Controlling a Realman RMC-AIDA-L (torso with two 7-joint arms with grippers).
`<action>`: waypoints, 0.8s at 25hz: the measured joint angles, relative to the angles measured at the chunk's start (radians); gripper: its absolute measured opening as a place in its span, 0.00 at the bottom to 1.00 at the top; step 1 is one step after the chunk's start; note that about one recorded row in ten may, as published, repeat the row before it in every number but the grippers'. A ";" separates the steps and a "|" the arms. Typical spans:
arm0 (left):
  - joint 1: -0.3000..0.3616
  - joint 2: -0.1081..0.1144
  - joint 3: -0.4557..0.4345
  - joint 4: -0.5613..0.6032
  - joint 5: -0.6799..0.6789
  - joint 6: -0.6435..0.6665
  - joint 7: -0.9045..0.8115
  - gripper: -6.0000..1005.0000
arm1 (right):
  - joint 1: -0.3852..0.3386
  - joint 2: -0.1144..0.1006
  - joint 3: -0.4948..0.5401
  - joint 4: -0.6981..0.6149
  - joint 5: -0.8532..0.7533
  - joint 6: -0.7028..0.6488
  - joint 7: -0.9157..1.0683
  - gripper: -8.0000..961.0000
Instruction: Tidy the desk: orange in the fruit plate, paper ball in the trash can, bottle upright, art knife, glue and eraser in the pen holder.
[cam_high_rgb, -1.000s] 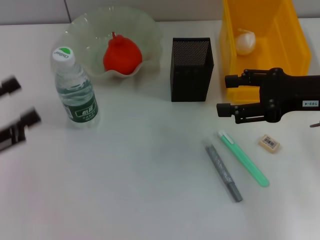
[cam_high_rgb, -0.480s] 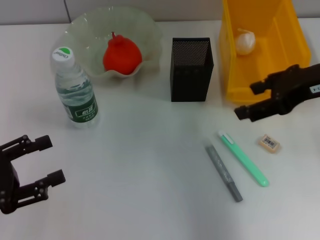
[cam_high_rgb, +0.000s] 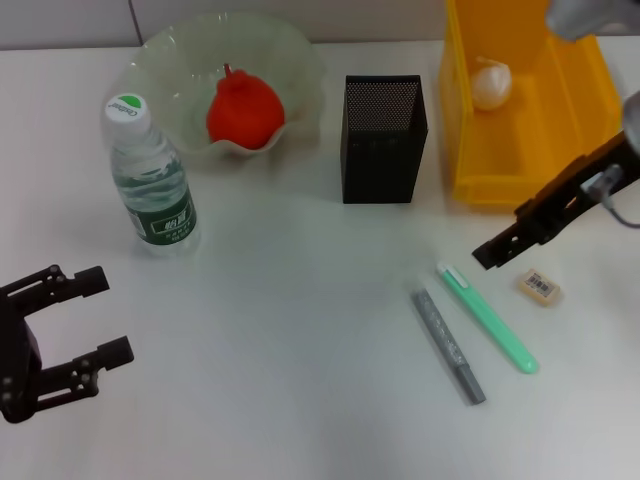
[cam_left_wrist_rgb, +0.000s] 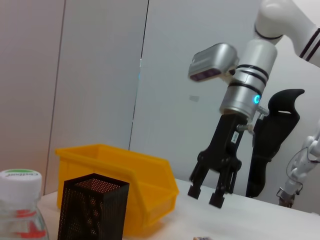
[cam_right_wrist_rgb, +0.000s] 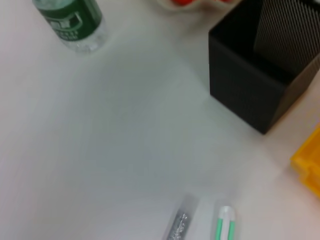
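The slim grey metallic art knife (cam_high_rgb: 449, 346) lies on the white desk (cam_high_rgb: 300, 330), beside the mint-green glue stick (cam_high_rgb: 488, 318), with the small beige eraser (cam_high_rgb: 538, 286) nearby. The right gripper (cam_high_rgb: 490, 250) hangs released between eraser and yellow trash can (cam_high_rgb: 570, 140). The left gripper (cam_high_rgb: 95, 320) hovers spread at the desk's near-left.

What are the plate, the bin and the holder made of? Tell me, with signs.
Plate: looks like glass, translucent pale green with a wavy rim; clear plastic is possible. Bin: probably plastic, opaque bright yellow with smooth moulded walls. Holder: seemingly black metal mesh, fine perforations showing.
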 joint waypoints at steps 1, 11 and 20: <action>-0.003 0.001 0.000 0.000 0.000 -0.003 0.000 0.77 | 0.004 0.000 -0.016 0.016 -0.006 0.015 0.019 0.87; -0.006 0.001 -0.001 -0.001 0.004 -0.039 -0.002 0.77 | 0.051 0.002 -0.202 0.184 -0.040 0.147 0.137 0.86; -0.012 -0.008 -0.001 -0.001 0.025 -0.045 0.006 0.77 | 0.103 0.006 -0.370 0.268 -0.158 0.234 0.295 0.86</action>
